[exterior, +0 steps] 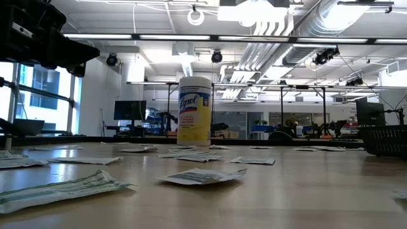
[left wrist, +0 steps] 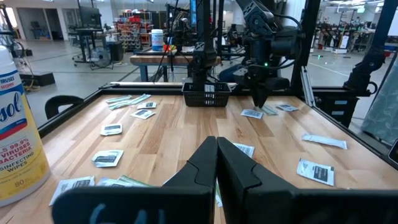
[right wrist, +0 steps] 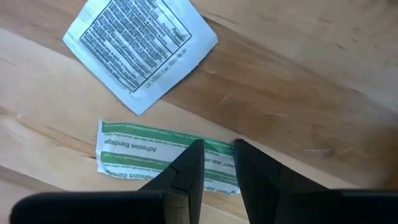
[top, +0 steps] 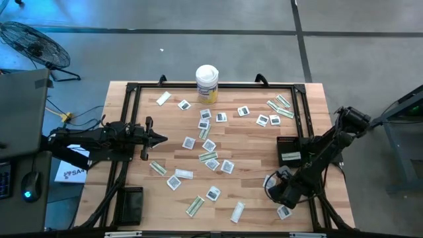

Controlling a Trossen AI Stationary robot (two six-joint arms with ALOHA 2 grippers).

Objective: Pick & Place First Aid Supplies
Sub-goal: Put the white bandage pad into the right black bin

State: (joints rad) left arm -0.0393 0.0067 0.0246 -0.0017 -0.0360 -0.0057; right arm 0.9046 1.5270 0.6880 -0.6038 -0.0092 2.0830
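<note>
A: What is the left gripper (top: 160,139) doing?

B: It waits at the table's left side, fingers pressed together on nothing.

A: And the right gripper (right wrist: 216,163)?

B: At the near right corner, straight above a green-striped bandage wrapper (right wrist: 146,150). Its 2 fingers stand slightly apart, tips on the wrapper's end, nothing clamped yet. Best to press flat and close squarely, clear of the square sachet (right wrist: 140,43) beside it.

A: Any containers?

B: The black basket (top: 288,151) at the right edge; a bandage wrapper lies in it. The wipes canister (top: 207,82) stands far back.
</note>
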